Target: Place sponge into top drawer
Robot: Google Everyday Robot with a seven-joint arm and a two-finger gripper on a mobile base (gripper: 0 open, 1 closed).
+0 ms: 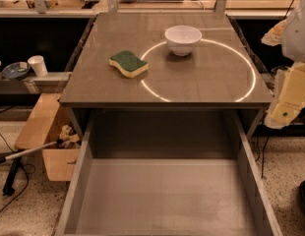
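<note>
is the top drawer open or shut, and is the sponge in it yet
Open: the top drawer is pulled out, grey bottom showing. The sponge lies on the table; the gripper is at the right edge.

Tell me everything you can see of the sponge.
The sponge is a wavy-edged block: dark green scouring layer over yellow foam. It lies flat, green side up, on the grey tabletop, left of the white bowl and apart from it, at the light ring's left edge. Only the tabletop touches it; the claw hangs beyond the tabletop's right edge.
</note>
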